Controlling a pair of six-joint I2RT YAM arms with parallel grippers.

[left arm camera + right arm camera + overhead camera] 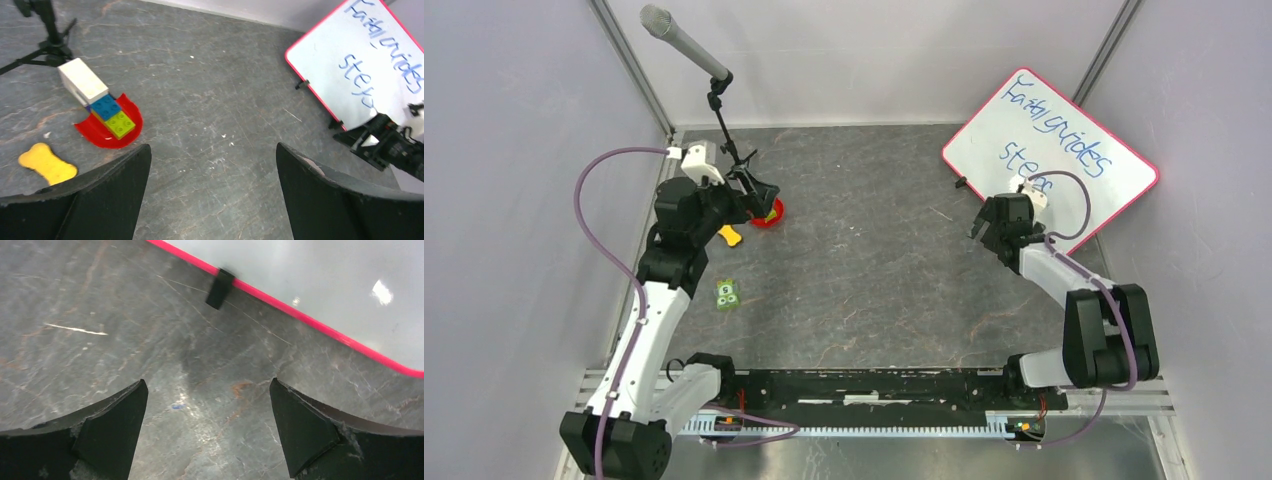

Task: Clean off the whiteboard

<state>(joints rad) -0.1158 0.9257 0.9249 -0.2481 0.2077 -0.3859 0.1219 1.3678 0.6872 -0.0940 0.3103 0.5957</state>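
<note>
1. Left wrist view: The left gripper (213, 146) is wide open and holds nothing. The grey table (210, 75) shows between its two black fingers. The whiteboard (360, 55) is far off at the top right. It has a pink-red frame and blue writing on it. At the left sits a red dish (107, 134). A white block (82, 81), a blue block (105, 106) and a green block (120, 124) lie in a row, and the blue and green ones are on the dish. A yellow bone shape (47, 163) lies near the dish, not touching it.

2. Right wrist view: The right gripper (207, 381) is wide open too, with nothing in it, over the bare table. The pink-red edge of the whiteboard runs across the top right, ahead of the fingers and apart from them. A small black foot (220, 288) sticks out from that edge.

3. Top view: The whiteboard is in the far right corner of the table, turned at a slant. The right gripper is just beside its near left edge. The left gripper is on the left side, well apart from the board and near the red dish. A microphone (679, 42) on a black stand (724, 130) is at the far left. A small green card (727, 292) lies on the table by the left arm.
</note>
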